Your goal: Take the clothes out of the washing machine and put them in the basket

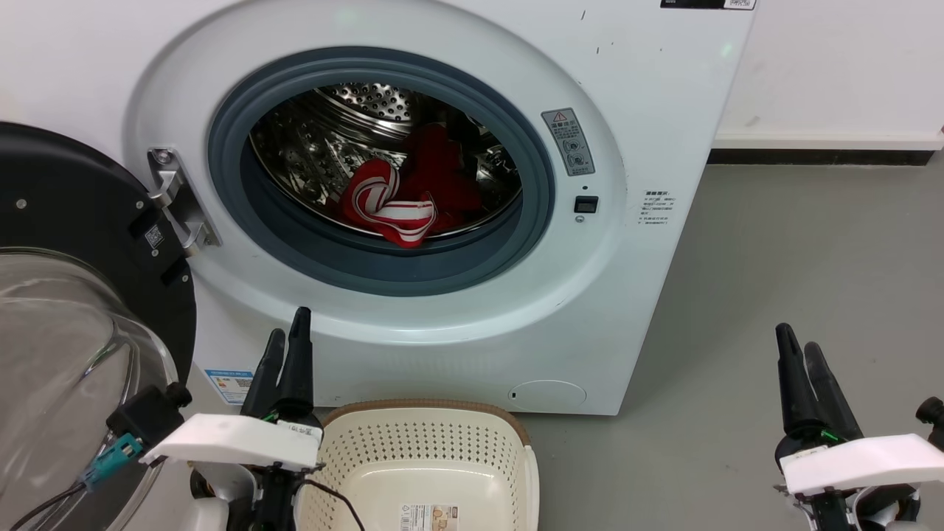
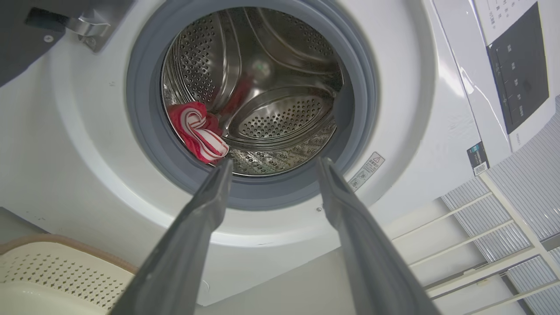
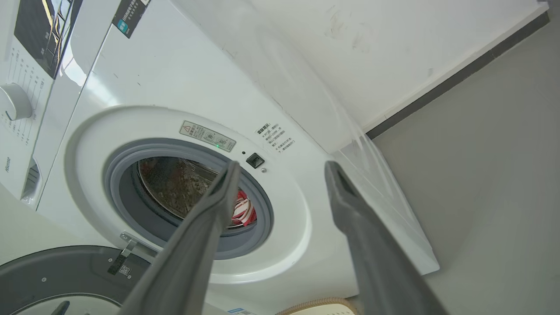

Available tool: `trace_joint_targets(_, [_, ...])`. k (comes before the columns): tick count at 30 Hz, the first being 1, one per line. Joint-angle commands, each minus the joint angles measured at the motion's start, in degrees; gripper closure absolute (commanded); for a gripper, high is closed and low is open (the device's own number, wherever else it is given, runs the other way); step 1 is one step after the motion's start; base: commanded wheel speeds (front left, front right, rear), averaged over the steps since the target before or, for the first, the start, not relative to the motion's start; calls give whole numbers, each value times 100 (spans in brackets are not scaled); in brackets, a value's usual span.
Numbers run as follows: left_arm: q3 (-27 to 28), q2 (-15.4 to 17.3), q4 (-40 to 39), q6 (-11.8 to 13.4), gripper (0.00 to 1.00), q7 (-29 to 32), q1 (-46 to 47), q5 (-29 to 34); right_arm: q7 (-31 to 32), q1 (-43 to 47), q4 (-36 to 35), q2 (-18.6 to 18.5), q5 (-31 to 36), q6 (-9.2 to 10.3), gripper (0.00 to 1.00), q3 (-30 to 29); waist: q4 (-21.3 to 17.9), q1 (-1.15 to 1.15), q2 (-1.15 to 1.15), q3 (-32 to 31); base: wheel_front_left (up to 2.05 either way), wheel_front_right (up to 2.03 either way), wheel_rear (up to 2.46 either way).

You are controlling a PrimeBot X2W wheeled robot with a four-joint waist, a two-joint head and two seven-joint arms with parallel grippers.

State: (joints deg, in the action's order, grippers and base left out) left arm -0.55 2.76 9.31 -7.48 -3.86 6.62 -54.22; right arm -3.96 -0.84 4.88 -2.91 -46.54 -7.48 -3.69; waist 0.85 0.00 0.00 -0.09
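The white washing machine (image 1: 605,295) stands with its door swung open. Inside the steel drum lie the clothes: a red garment with white stripes (image 1: 387,206) at the drum's front lip, and a plain red one (image 1: 442,166) behind it. The striped garment (image 2: 199,135) also shows low left in the drum in the left wrist view, and as a small patch (image 3: 243,211) in the right wrist view. The cream basket (image 1: 435,450) sits on the floor below the porthole, with nothing in it. My left gripper (image 1: 287,341) is open just left of the basket. My right gripper (image 1: 798,348) is open at the lower right, above the floor.
The black-framed glass door (image 1: 74,310) hangs open at the left, close to my left arm. Grey floor (image 1: 774,258) stretches to the right of the washer up to a white wall (image 1: 841,66). The washer's control panel (image 2: 518,65) is above the porthole.
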Motion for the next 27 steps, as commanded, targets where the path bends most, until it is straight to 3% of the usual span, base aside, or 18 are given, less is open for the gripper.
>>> trace_joint_targets(1, [-27, 14, -96, -1, 0, -59, 185, 171, -49, -16, -118, -3, 182, -2, 0, 11, 2, 0, 0, 0, 0, 0, 0])
trace_joint_targets(27, [-298, 16, 71, 101, 0, -521, 221, 2426, -299, 181, -126, 0, 2501, -1, 0, 94, 74, 0, 0, -24, 0, 0, 0])
